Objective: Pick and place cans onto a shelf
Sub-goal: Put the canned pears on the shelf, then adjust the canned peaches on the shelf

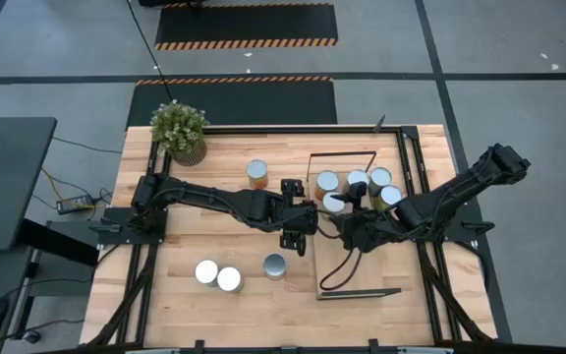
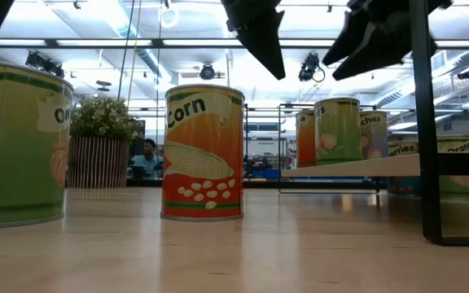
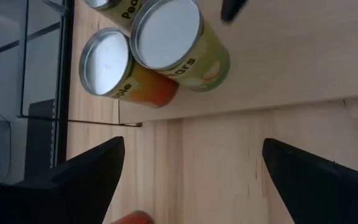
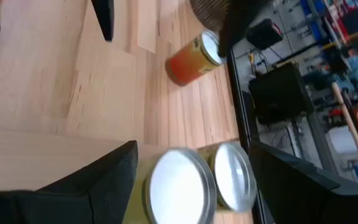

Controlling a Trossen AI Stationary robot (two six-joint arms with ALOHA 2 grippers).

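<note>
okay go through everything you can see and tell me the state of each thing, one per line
Shelf: raised above the table, near half bare.
Shelf cans: upright, clustered at the far end.
Table cans: six upright.
Left gripper: open, empty.
Right gripper: open, empty.
Plant: upright.

The wooden table [image 1: 165, 285] stands on a grey tiled floor [image 1: 519, 59]. At twelve o'clock lie two dark mats [image 1: 247, 25] edged with orange-black hazard stripes. A dark desk [image 1: 3, 177] sits at nine o'clock. In the low view, ceiling light strips [image 2: 96, 45] glow over a person [image 2: 146, 156] seated beyond the table.
</note>
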